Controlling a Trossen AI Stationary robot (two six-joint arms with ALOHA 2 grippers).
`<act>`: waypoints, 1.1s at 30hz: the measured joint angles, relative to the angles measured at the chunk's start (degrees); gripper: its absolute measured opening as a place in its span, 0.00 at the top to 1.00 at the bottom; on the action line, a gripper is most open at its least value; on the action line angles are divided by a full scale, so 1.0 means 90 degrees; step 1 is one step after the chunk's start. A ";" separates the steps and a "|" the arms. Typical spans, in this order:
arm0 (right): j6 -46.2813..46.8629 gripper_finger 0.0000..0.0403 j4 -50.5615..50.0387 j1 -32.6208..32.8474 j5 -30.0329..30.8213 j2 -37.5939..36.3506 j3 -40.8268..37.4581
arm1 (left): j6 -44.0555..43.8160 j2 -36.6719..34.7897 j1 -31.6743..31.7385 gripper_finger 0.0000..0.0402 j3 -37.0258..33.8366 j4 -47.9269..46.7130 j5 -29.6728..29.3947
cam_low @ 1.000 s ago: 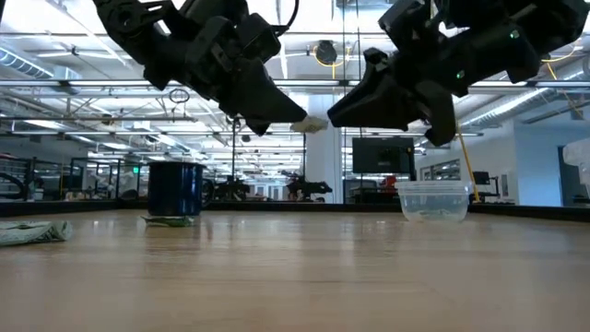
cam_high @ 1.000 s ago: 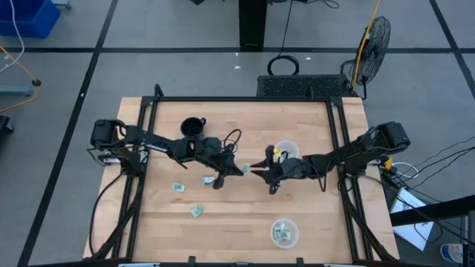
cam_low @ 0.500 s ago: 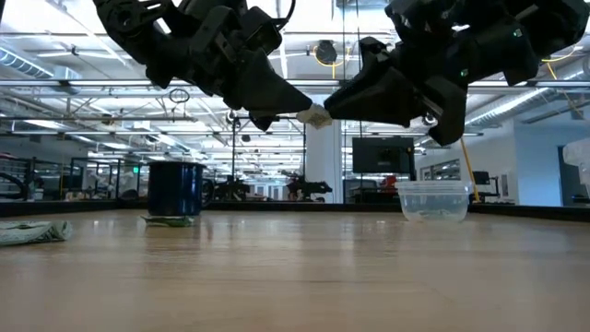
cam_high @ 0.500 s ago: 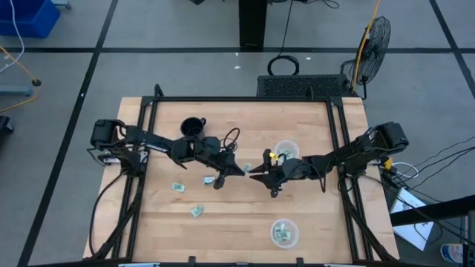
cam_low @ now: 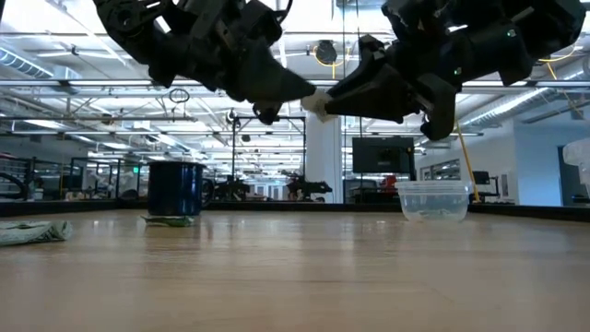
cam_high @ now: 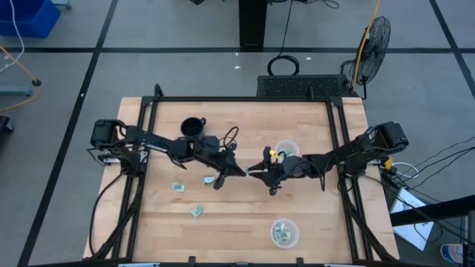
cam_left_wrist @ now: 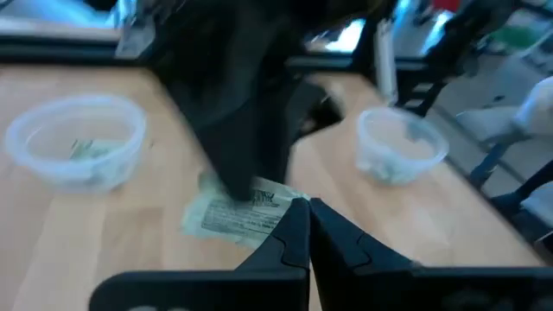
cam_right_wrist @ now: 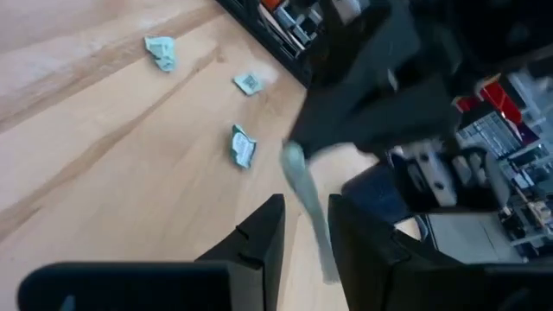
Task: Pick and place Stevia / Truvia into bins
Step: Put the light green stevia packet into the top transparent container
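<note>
My left gripper (cam_high: 240, 170) is shut on one pale green and white Stevia sachet (cam_left_wrist: 242, 212), held above the middle of the table. My right gripper (cam_high: 253, 172) faces it from the table's right, open. Its two fingers stand on either side of the sachet's free end (cam_right_wrist: 309, 207). In the low view the sachet (cam_low: 318, 99) shows between the two fingertips. Other sachets (cam_high: 179, 187) (cam_high: 197, 211) (cam_high: 209, 179) lie flat on the table. One clear cup (cam_high: 286, 150) stands toward the far right. A second cup (cam_high: 284, 232) near the front edge holds sachets. My left gripper pinches the sachet by one end (cam_left_wrist: 281, 203) between its two fingertips, coming level from the table's left. The sachet is lifted clear and sticks out toward the right gripper. My right gripper brackets the sachet's free end; I cannot tell whether its fingers touch it.
A black mug (cam_high: 192, 128) stands at the far left, with a sachet (cam_low: 168, 219) lying at its foot in the low view. A dark frame (cam_high: 245, 100) runs round the table. Bare wood lies between the grippers and the near cup.
Both grippers have risen a little, carrying the sachet higher above the table. My right gripper has barely moved sideways, and its fingers stand around the sachet's free end. The left gripper has stayed shut on the sachet.
</note>
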 joint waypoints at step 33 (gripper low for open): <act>0.0327 1.00 0.0043 -0.0125 -0.0297 0.0000 0.0002 | 0.0340 0.0001 0.0029 0.84 0.0003 0.0110 -0.0399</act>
